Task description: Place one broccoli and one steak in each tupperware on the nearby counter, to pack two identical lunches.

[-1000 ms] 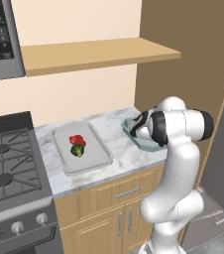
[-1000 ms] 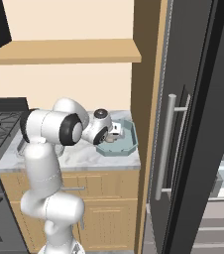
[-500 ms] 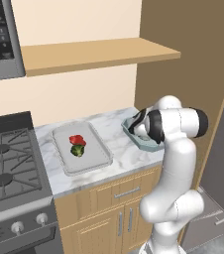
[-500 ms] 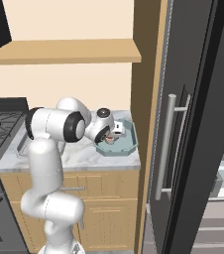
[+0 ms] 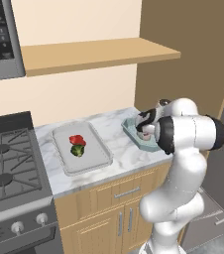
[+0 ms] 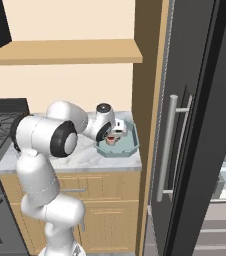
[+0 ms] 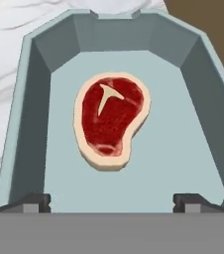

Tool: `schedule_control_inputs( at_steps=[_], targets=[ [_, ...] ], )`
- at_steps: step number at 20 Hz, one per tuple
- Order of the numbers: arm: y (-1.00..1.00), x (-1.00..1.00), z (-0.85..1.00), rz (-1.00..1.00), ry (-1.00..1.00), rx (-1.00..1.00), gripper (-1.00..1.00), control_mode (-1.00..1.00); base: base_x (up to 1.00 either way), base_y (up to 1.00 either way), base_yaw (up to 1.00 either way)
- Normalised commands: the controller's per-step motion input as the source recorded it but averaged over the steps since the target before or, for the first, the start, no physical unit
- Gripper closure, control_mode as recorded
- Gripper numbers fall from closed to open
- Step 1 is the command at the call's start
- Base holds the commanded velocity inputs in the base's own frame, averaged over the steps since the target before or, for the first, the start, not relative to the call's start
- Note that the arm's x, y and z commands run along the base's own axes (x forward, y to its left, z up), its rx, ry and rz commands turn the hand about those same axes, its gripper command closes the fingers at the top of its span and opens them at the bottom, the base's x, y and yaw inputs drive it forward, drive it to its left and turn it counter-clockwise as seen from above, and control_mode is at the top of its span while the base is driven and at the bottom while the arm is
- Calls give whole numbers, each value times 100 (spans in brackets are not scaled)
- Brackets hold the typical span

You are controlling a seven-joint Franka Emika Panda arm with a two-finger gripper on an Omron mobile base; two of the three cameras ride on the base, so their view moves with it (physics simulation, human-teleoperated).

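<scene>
Pincer (image 7: 112,201) spread wide, released over the red bone-in steak (image 7: 111,120) in the pale teal cut-corner tupperware (image 7: 29,104); lifting carelessly toward 12 o'clock risks clipping its far wall.

Rendered home kitchen: gas stove (image 5: 7,171) at lower left of the left base view, microwave (image 5: 0,39) upper left, marbled counter (image 5: 119,149) over wooden cabinets (image 5: 114,208), wooden shelf (image 5: 94,53) above, tall dark fridge (image 6: 200,125) filling the right of the right base view.
</scene>
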Motion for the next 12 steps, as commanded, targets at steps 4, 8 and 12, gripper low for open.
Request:
schedule_control_inputs(
  at_steps=[4,8,12],
  targets=[
    [34,-67,82,0,13,-2,-100,-100,0,0,0],
    [54,-89,69,0,11,0,-100,-100,0,0,0],
    [52,-100,41,0,1,1,-100,-100,0,0,0]
  ],
)
